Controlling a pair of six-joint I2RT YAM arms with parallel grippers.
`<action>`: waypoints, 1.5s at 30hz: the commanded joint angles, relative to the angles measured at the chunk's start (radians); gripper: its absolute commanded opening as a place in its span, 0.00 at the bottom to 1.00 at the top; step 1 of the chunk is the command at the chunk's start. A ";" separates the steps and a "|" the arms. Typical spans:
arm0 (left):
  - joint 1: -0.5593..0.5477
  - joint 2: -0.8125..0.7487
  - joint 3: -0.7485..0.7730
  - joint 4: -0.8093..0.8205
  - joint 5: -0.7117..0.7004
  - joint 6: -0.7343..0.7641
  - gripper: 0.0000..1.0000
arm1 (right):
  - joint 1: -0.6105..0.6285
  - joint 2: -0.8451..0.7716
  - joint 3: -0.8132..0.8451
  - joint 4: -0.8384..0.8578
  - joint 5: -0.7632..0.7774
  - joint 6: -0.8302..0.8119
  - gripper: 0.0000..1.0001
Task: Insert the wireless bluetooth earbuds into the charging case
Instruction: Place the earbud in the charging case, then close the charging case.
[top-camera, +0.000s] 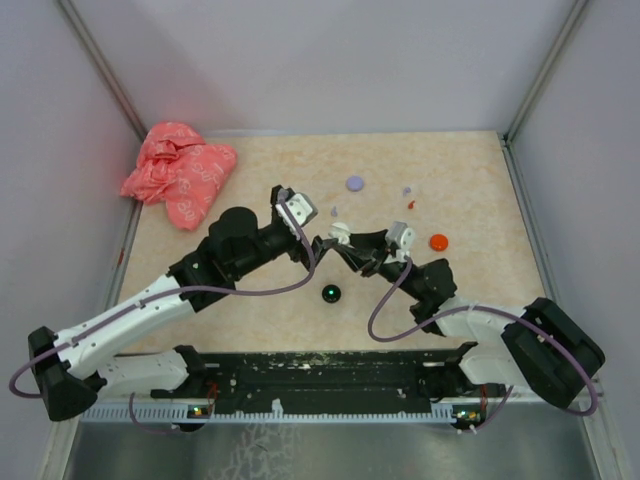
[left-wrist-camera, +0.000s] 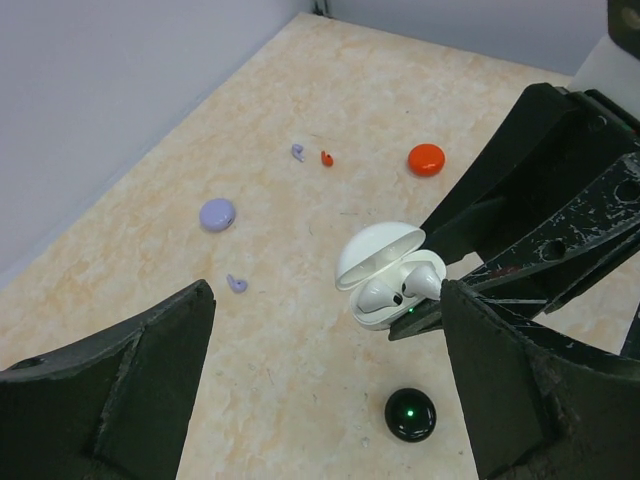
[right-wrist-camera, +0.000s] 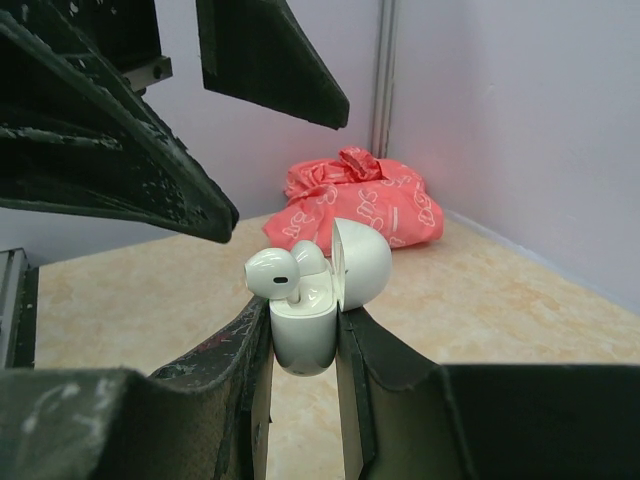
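My right gripper (right-wrist-camera: 303, 335) is shut on a white charging case (right-wrist-camera: 305, 325) with its lid (right-wrist-camera: 362, 263) open, held above the table. Two white earbuds sit in it; the near one (right-wrist-camera: 275, 273) stands higher than the far one (right-wrist-camera: 312, 256). The case also shows in the top view (top-camera: 340, 232) and the left wrist view (left-wrist-camera: 385, 270). My left gripper (left-wrist-camera: 328, 300) is open and empty, just beside the case. Two lilac earbuds (left-wrist-camera: 236, 284) (left-wrist-camera: 298, 152) and an orange-red earbud (left-wrist-camera: 326, 158) lie loose on the table. No black earbuds are visible.
A black round case (top-camera: 330, 293) with a green light lies below the grippers. A lilac disc (top-camera: 354, 183) and an orange-red disc (top-camera: 438, 241) lie farther back. A crumpled pink bag (top-camera: 178, 170) sits at the back left corner. Walls enclose the table.
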 joint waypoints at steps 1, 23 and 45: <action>0.007 0.021 0.046 -0.028 0.002 -0.015 0.98 | 0.001 0.004 0.049 0.057 -0.024 0.017 0.00; 0.009 0.046 0.059 -0.054 0.004 -0.009 0.99 | 0.000 0.019 0.055 0.074 -0.037 0.034 0.00; 0.177 0.025 0.118 -0.137 0.459 -0.161 1.00 | 0.000 0.036 0.070 0.095 -0.144 0.054 0.00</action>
